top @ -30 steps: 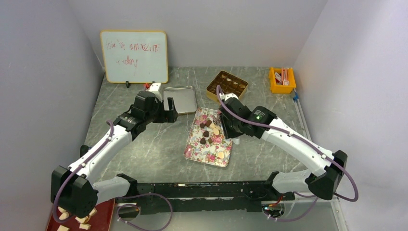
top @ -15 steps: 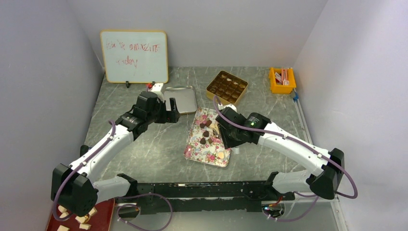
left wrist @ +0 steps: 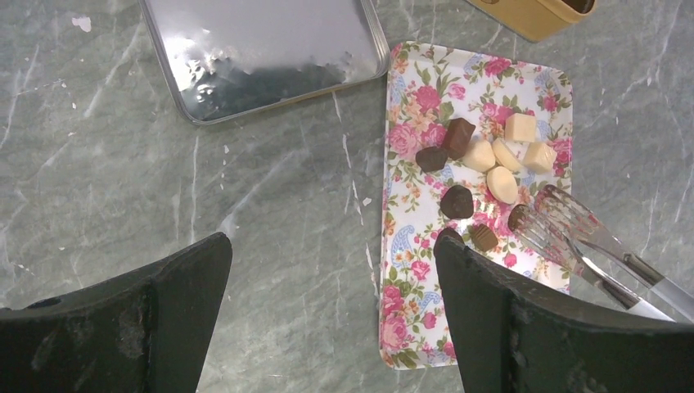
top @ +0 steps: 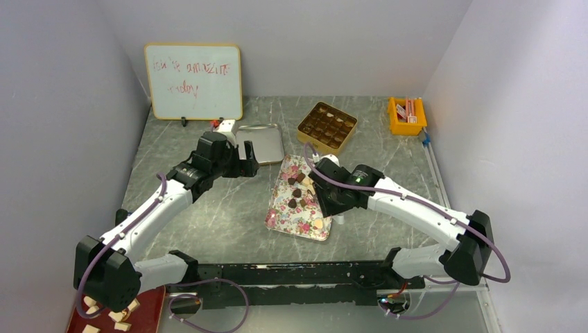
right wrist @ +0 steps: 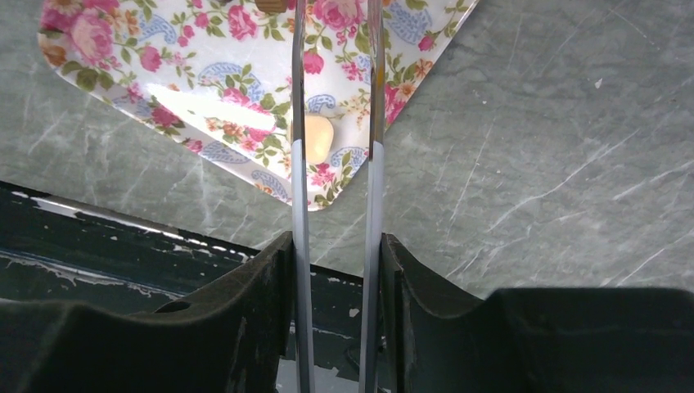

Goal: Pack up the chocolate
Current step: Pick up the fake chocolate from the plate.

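Observation:
The chocolate (left wrist: 457, 201) lies as dark, tan and cream pieces on a floral tray (left wrist: 409, 327), clustered at its far half (top: 299, 189). One cream piece (right wrist: 315, 137) sits alone near the tray's near end. My right gripper (right wrist: 335, 246) is shut on metal tongs (left wrist: 573, 237), whose two arms stand slightly apart. Their tips hover over the tray beside a dark round piece (left wrist: 518, 217). My left gripper (left wrist: 331, 246) hangs open over the bare table by the tray's left edge, holding nothing.
A gold box (top: 326, 127) with brown compartments stands behind the tray, and a metal lid (top: 259, 142) lies to its left. A whiteboard (top: 193, 81) leans at the back left, an orange bin (top: 407, 115) at the back right. A red tray of beige chunks (top: 114, 316) sits near the left arm's base.
My right arm has pulled back from near the gold box and come down over the floral tray with the tongs. The left arm has hardly moved.

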`<state>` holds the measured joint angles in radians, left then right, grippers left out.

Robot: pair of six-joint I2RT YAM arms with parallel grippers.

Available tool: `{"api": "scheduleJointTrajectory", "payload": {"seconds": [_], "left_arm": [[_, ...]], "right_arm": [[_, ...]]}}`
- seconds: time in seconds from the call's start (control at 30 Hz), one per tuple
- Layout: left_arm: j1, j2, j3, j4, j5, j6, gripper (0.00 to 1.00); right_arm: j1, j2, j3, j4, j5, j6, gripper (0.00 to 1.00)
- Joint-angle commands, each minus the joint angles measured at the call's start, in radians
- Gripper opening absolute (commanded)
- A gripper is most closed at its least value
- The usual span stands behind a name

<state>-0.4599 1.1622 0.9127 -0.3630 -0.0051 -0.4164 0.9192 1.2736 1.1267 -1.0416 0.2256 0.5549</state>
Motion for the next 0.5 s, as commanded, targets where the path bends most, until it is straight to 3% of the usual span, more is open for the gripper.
{"api": "scheduleJointTrajectory", "payload": {"seconds": [0.0,0.47], "left_arm": [[-0.005,0.001,0.009,0.022,-0.022,-0.012,1.0],[-0.005,0.004,0.012,0.016,-0.024,-0.003,1.0]], "right_arm": [[0.004,0.015,-0.017,0.067,0.009,0.007,0.42],[0.003,0.066,-0.04,0.143,0.026,-0.005,0.42]]}}
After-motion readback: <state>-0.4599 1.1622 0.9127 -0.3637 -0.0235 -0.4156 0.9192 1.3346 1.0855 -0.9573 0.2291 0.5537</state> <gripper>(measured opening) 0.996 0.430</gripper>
